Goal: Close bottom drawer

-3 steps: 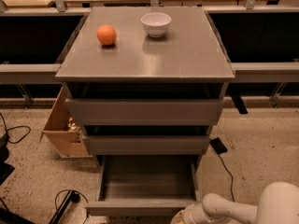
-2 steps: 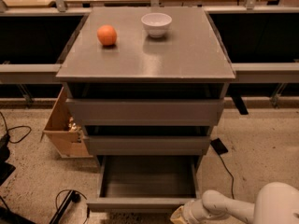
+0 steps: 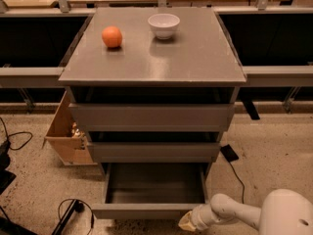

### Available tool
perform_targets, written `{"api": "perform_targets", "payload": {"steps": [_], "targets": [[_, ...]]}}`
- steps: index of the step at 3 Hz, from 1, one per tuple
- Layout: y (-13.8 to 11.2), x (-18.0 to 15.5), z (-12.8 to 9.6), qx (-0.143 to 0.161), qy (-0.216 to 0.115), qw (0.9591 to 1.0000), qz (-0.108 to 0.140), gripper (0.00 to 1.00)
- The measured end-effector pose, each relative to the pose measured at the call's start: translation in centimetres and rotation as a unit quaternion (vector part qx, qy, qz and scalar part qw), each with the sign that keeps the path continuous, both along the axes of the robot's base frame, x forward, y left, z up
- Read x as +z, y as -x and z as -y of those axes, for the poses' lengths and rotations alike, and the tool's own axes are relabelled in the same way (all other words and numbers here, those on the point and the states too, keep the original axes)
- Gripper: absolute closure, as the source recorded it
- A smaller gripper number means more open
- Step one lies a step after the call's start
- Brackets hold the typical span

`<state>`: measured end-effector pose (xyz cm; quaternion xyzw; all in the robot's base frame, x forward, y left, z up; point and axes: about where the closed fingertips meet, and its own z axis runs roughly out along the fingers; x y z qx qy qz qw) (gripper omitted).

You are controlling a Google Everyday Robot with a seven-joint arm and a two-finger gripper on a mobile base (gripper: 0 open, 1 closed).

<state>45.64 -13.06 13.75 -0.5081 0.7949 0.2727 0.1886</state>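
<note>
The bottom drawer [image 3: 146, 210] of the grey cabinet stands pulled out, its boxy tray open and bare inside, its flat front panel near the lower edge of the view. My gripper [image 3: 188, 221] sits at the right end of that front panel, touching or almost touching it, at the end of my white arm [image 3: 234, 212] reaching in from the lower right. The mid-sized drawer front [image 3: 154, 151] and the tallest drawer front [image 3: 151, 116] above are pushed in.
An orange [image 3: 112, 36] and a white bowl [image 3: 164, 25] sit on the cabinet top [image 3: 195, 58]. A cardboard box [image 3: 66, 131] stands on the floor at the cabinet's left. Cables [image 3: 68, 212] lie on the floor at left, and a black cable [image 3: 234, 173] at right.
My gripper has moved forward toward the cabinet, along with the drawer's front panel. The drawer has been pushed in a little.
</note>
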Motion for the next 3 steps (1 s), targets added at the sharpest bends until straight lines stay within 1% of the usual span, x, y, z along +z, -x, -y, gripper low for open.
{"api": "perform_targets", "payload": {"steps": [1, 2, 3], "targets": [[0.2, 0.0, 0.0, 0.0, 0.0, 1.0, 0.0, 1.0], [-3.0, -0.1, 0.1, 0.003, -0.001, 1.0, 0.005, 1.0], [-3.2, -0.2, 0.1, 0.003, -0.001, 1.0, 0.006, 1.0]]}}
